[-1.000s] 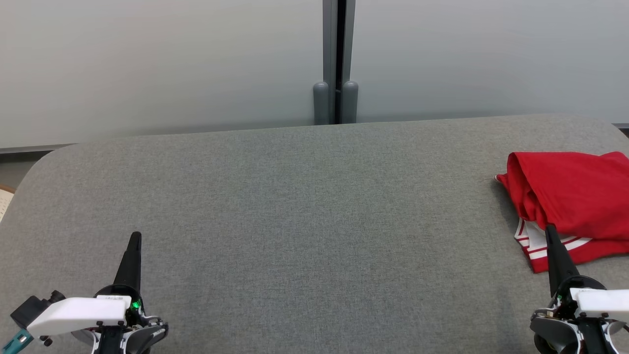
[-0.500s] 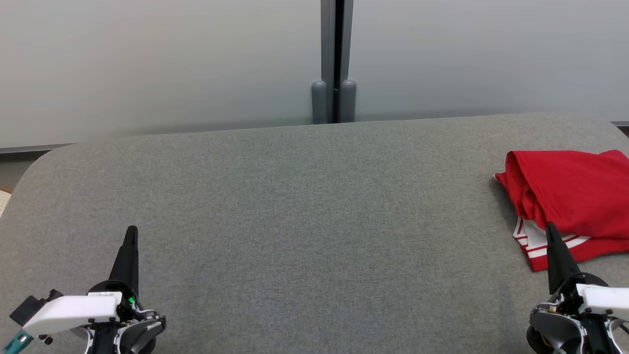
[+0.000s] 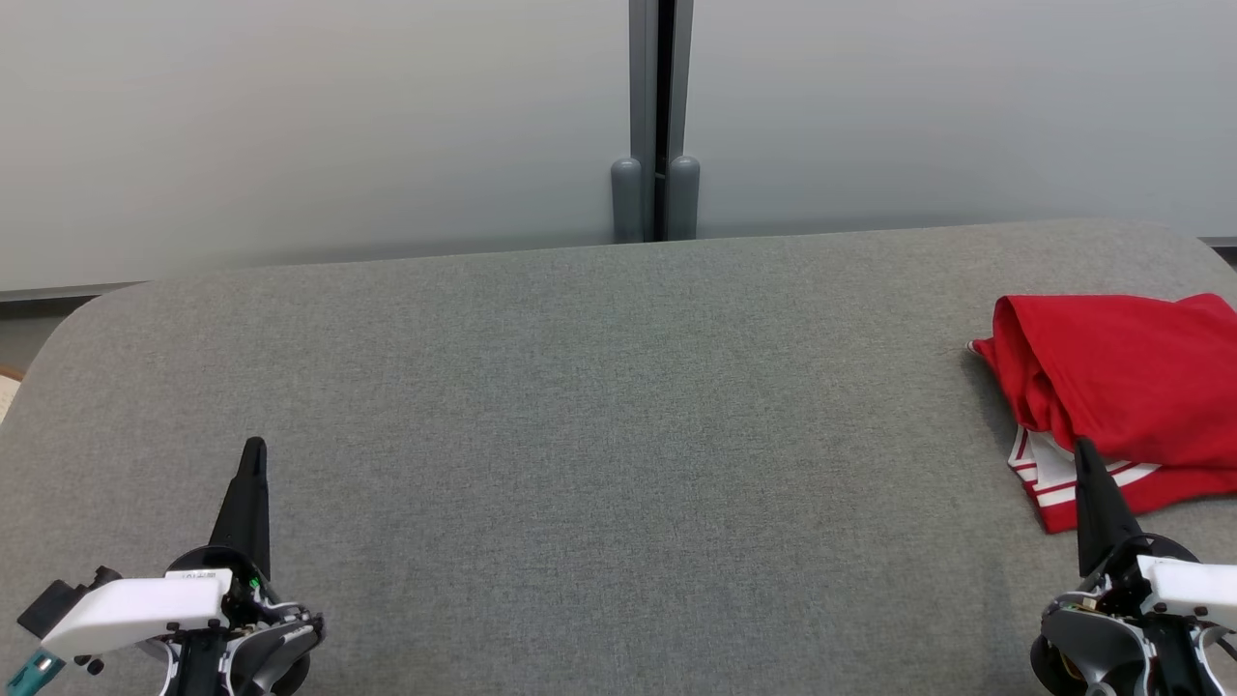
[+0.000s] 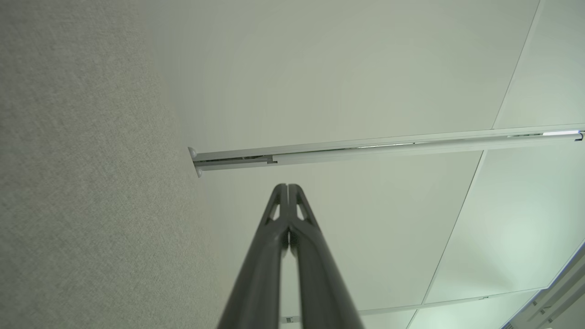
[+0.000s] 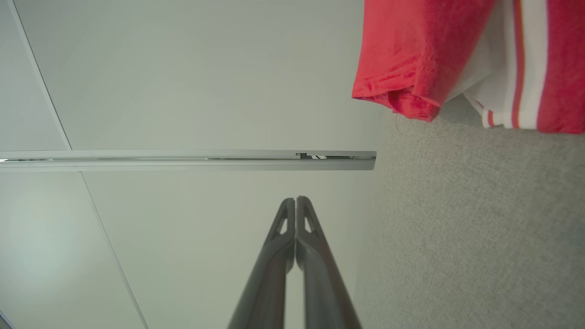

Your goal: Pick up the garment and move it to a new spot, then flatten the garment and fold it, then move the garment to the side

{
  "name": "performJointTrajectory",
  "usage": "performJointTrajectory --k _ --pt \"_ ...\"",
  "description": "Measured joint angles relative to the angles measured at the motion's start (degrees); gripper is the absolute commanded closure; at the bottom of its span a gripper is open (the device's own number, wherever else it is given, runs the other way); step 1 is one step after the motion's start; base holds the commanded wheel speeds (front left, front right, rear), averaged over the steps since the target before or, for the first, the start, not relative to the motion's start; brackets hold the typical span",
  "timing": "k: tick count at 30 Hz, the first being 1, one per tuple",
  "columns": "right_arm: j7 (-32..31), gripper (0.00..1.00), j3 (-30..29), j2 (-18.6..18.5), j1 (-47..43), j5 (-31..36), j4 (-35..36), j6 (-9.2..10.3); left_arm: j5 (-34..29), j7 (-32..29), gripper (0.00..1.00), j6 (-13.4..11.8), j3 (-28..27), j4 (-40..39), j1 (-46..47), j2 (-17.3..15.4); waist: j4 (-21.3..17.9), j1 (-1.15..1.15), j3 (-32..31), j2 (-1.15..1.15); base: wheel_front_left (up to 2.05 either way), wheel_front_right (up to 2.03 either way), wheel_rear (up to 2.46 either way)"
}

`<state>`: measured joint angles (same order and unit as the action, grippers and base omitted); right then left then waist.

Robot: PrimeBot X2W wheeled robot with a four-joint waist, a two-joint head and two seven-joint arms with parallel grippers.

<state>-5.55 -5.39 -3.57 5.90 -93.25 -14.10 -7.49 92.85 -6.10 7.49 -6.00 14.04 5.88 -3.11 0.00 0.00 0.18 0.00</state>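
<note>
Running off the right edge of the head view, the garment (image 3: 1126,382) lies bunched at the far right of the grey surface (image 3: 599,406), so its full extent and shape cannot be made out. Its near edge is partly covered by the tip of the right gripper (image 3: 1083,452), and from there I cannot tell whether finger and cloth touch. In the right wrist view the garment (image 5: 411,55) is cut off by the top and right edges and sits off to one side, apart from the right gripper (image 5: 295,202). It is soft red knit, folded over itself in a thick rounded roll along its left side, with a white layer banded by thin red stripes peeking out beneath. The surface under it is a flat, finely woven grey fabric with rounded corners. The right gripper's two long dark fingers are pressed together, holding nothing. The left gripper (image 3: 253,454) hangs over bare fabric at the lower left, well apart from the garment, its fingers likewise clenched on nothing, as the left wrist view (image 4: 288,188) shows. Behind the surface stand smooth pale wall panels (image 3: 290,126), split by a narrow grey post (image 3: 659,106).
</note>
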Motion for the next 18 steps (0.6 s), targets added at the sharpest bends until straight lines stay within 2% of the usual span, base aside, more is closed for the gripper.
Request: performJointTrajectory --k 18 --pt "-0.10 1.00 -0.24 0.13 0.01 0.09 0.00 0.00 -0.04 -0.19 1.00 0.00 -0.13 0.00 0.00 0.07 0.00 0.00 0.00 0.00 0.00 0.00 0.00"
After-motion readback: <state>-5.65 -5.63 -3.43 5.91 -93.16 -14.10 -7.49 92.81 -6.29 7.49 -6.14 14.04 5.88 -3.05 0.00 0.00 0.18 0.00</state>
